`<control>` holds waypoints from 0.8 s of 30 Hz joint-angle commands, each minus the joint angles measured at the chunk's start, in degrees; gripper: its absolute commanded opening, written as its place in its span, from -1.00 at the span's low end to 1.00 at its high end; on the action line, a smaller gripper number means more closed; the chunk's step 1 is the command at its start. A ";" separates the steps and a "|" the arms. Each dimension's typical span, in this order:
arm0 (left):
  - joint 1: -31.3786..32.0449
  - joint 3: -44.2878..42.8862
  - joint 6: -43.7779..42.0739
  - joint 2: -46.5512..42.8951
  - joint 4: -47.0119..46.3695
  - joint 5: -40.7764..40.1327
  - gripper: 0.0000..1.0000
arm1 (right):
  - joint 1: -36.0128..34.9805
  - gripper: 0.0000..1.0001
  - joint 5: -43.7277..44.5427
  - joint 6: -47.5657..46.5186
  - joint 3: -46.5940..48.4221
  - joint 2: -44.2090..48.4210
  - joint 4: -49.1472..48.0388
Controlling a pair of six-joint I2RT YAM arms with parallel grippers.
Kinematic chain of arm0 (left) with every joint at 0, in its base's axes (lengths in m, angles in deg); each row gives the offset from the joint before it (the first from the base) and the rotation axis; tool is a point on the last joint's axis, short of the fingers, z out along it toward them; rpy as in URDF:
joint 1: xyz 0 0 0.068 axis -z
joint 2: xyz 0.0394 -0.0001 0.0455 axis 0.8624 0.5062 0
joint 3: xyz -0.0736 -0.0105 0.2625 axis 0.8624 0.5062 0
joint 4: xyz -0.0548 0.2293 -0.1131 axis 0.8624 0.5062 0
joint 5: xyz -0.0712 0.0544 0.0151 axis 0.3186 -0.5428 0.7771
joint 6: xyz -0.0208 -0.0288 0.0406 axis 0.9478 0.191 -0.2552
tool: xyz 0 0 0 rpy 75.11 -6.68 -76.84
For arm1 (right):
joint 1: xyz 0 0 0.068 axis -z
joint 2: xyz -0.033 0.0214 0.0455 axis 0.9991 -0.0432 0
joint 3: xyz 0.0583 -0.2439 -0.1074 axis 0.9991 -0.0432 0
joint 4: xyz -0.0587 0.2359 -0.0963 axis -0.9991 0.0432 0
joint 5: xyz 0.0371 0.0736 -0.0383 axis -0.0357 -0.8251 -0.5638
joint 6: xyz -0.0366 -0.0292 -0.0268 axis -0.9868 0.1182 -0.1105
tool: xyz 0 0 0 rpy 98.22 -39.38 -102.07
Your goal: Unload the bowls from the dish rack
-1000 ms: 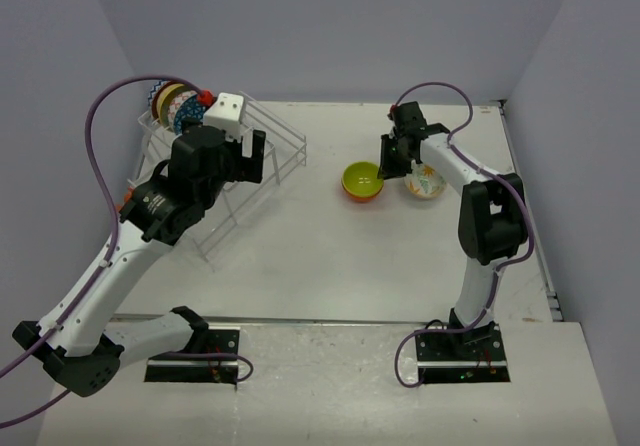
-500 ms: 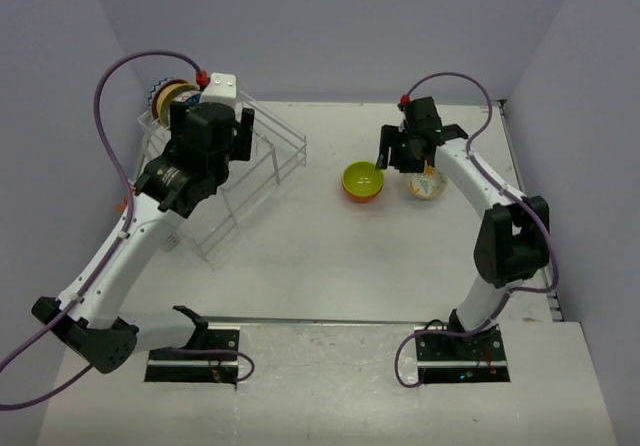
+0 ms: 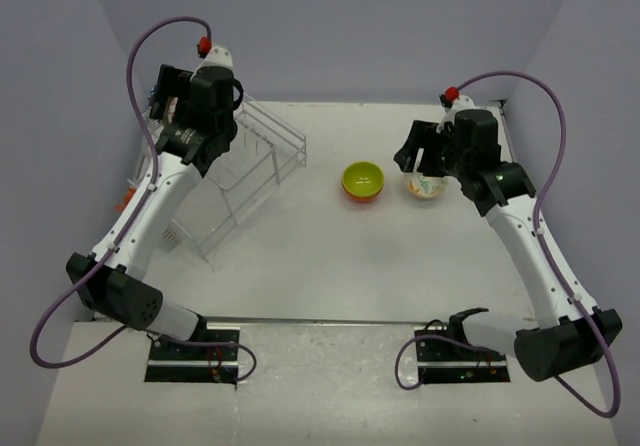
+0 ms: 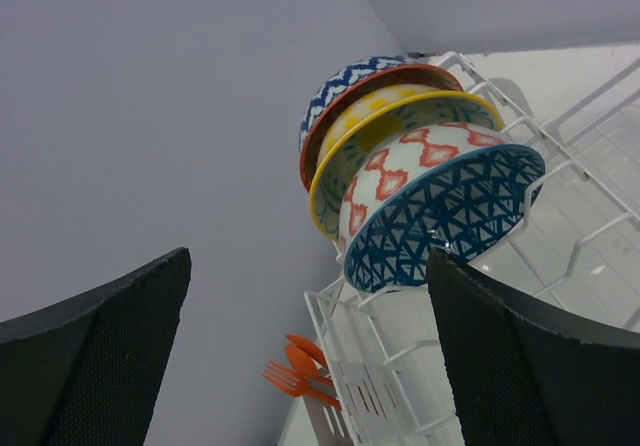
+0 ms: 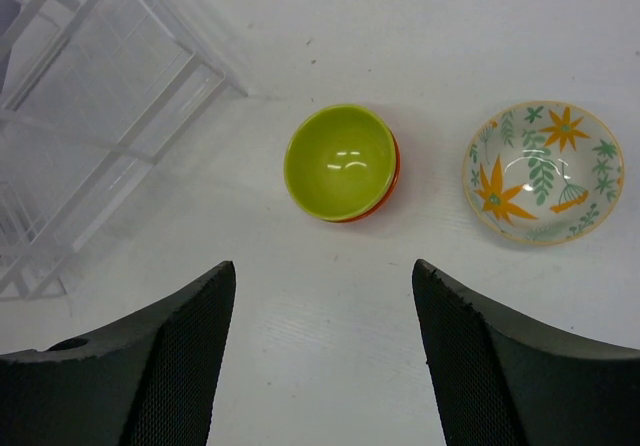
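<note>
In the left wrist view several bowls stand on edge at the end of the dish rack (image 4: 385, 366): a bowl (image 4: 445, 216) in front, blue-patterned inside and red-patterned outside (image 4: 415, 156), a yellow-rimmed one (image 4: 385, 111), and an orange-rimmed, blue-patterned one (image 4: 350, 76) behind. My left gripper (image 4: 308, 256) is open and empty, short of them; in the top view it (image 3: 166, 94) hides them. A lime-green bowl (image 5: 340, 161) sits nested in an orange-red bowl (image 5: 393, 178) on the table (image 3: 362, 180). My right gripper (image 5: 322, 266) is open, empty, above the table (image 3: 420, 158).
A white bowl with orange flowers and green leaves (image 5: 540, 171) sits right of the nested pair (image 3: 426, 188). Orange plastic cutlery (image 4: 295, 371) stands in a holder at the rack's end. The rack (image 3: 255, 156) fills the table's back left, close to the wall.
My left arm has risen and swung back to the rack's far end, facing the bowls. My right arm has lifted away from the flowered bowl.
</note>
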 commanded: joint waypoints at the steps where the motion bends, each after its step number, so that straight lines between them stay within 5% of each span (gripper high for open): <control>1: -1.95 -3.42 -3.41 1.94 -2.50 4.99 0.98 | -0.07 0.45 -1.92 -0.89 -1.17 3.12 0.07; 5: -2.83 -5.88 -0.86 4.93 1.64 10.45 0.94 | -0.07 0.47 -2.36 -1.86 -0.82 3.92 0.33; 11: -5.29 -5.44 -0.68 6.78 0.41 7.11 0.60 | -0.07 0.47 -4.74 -2.39 -0.82 4.71 -0.19; 24: -6.44 -4.92 -1.30 10.12 -1.26 7.30 0.25 | -0.07 0.45 -9.57 -3.71 -2.40 6.03 -2.30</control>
